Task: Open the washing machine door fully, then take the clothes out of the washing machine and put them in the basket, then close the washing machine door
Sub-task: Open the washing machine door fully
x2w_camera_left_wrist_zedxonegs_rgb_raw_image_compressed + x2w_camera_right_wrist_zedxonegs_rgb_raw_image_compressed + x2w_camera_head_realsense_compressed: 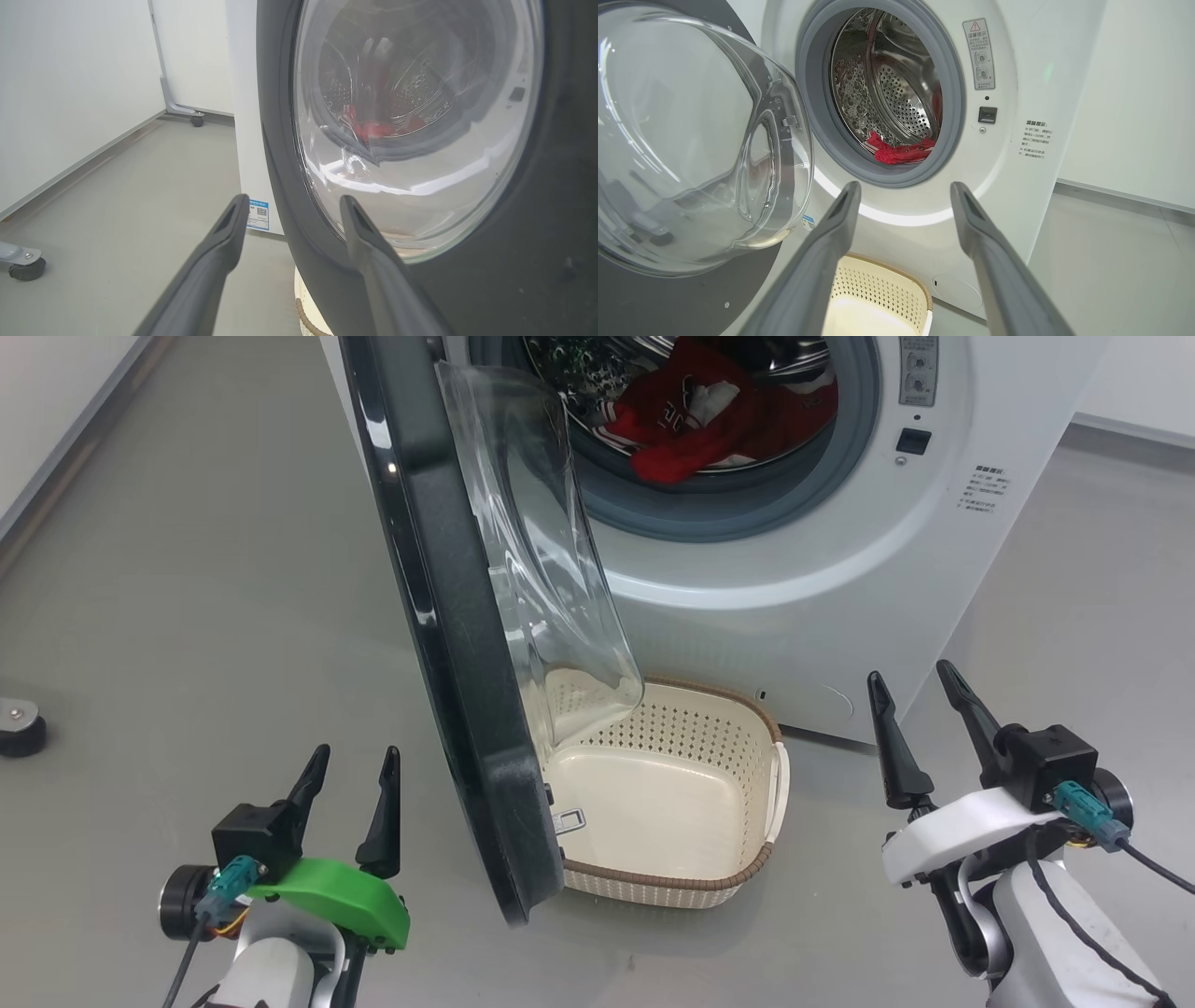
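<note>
The washing machine door (448, 616) stands swung out about edge-on toward me, its glass bowl (541, 551) bulging over the basket. Red clothes (709, 420) lie in the drum of the white washing machine (840, 569). The cream basket (747, 728) sits empty on the floor below the opening, partly behind the door. My left gripper (350, 765) is open, left of the door's lower edge, facing its outer black ring (537, 242). My right gripper (910, 686) is open, right of the basket, pointing at the machine front (1004, 154); red clothes (901, 151) show at the drum lip.
A caster foot (19, 726) stands on the grey floor at the far left. White walls run along the left and behind the machine on the right. A blue label sticker (258, 214) is on the machine's side. Open floor lies on both sides of the machine.
</note>
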